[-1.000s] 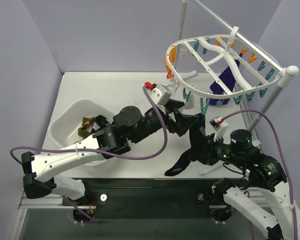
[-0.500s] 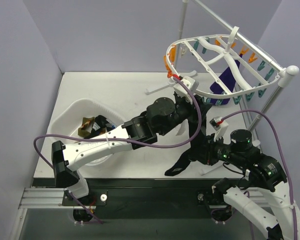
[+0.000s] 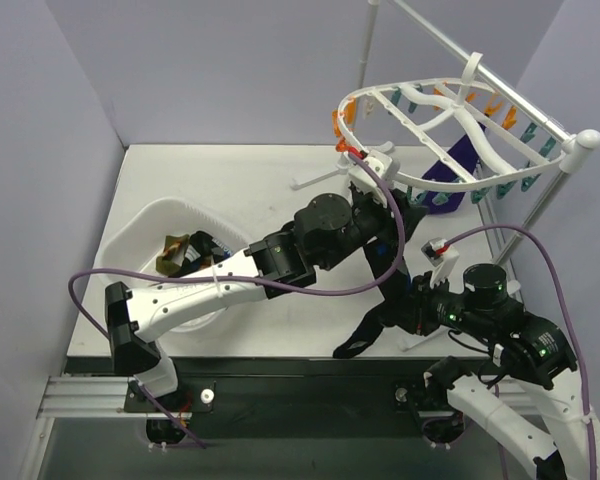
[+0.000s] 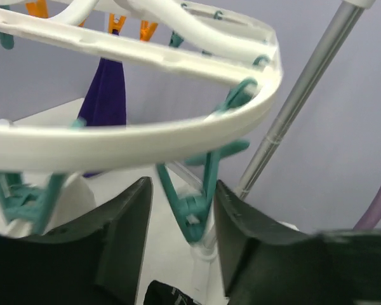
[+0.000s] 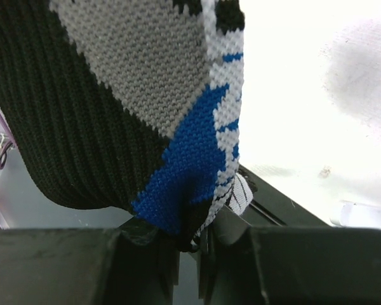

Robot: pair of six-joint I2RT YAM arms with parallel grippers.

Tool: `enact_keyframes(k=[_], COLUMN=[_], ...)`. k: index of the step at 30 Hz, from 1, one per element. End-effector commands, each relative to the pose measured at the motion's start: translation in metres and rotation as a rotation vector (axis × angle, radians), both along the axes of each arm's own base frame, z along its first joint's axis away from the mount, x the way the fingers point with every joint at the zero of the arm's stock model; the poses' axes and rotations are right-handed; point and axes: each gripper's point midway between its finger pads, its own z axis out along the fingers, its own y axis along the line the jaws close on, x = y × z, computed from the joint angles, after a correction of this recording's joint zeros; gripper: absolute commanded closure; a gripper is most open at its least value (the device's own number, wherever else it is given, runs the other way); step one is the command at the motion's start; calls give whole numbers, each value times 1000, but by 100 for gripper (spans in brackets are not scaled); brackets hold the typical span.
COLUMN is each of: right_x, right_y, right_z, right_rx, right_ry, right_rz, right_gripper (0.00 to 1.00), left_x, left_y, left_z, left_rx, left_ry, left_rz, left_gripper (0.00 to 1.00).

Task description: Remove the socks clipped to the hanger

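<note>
The white oval hanger [image 3: 420, 185] hangs tilted from a metal rail at the upper right, with teal and orange clips along its rim. A dark purple sock [image 3: 450, 165] hangs from its far side. A black sock [image 3: 385, 270] with blue, grey and white print is free of the front rim. My right gripper [image 3: 402, 305] is shut on its lower part, seen close up in the right wrist view [image 5: 178, 127]. My left gripper [image 3: 405, 215] is open just under the rim [image 4: 146, 133], its jaws on either side of a teal clip [image 4: 193, 216] without touching it.
A white tub [image 3: 130, 245] on the left of the table holds an orange-brown sock [image 3: 170, 250]. The rack's metal pole [image 4: 292, 108] stands just behind the clip, and its white feet [image 3: 315, 180] rest on the table.
My left arm moved a little sideways at the hanger's front rim. The hanger now tilts more. My right gripper has stayed in place with the black sock.
</note>
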Motion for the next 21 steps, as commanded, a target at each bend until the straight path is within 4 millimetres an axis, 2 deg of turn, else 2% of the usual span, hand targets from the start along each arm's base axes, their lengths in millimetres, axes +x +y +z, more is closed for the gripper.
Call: enact_keyframes(k=[1,2,3,5,6,7,9,10,11,12,13,14,16,17,21], right_x=[2,3,3,2,2,2,3,4,4,4,4,4,4,3,0], right_y=[-2,-2,-2,-1,-1,-1,-1,0,0,0,1,2,2,3,7], right_z=[-2,-3,-3,-5,-6,-8,-9,-9,-7,-5,-4,3,9,14,27], right_rx=[-14,-16,-15,-18,-19,-21,-26,-27,-23,-21,-16,-5,8,20,65], right_ry=[-5,-4,-5,1,1,7,11,14,10,10,13,2,-5,-14,-31], right_rz=[-9,-12,-12,-5,-3,-3,-3,-2,-3,-5,-4,-6,-8,-7,12], right_gripper=[100,100,100,100,100,100,100,100,100,100,100,100,100,100,100], left_x=[-25,-30,-35,-47,-55,-59,-71,-77,-84,-87,-93,-97,-104,-109,-120], left_y=[18,28,29,41,43,45,58,58,68,71,74,79,83,83,79], left_z=[10,19,7,12,10,-3,1,-21,-15,-20,-28,-47,-56,-75,-115], left_rx=[-25,-44,-18,-25,-18,8,-5,31,14,10,17,36,39,68,74], left_ry=[-21,-26,-18,-27,-32,-26,-42,-29,-49,-54,-56,-42,-45,-28,36], left_rz=[-98,-111,-138,-178,-214,-235,-269,-303,-319,-329,-358,-376,-405,-430,-493], left_gripper=[34,32,29,22,10,7,6,6,6,6,6,6,6,6,5])
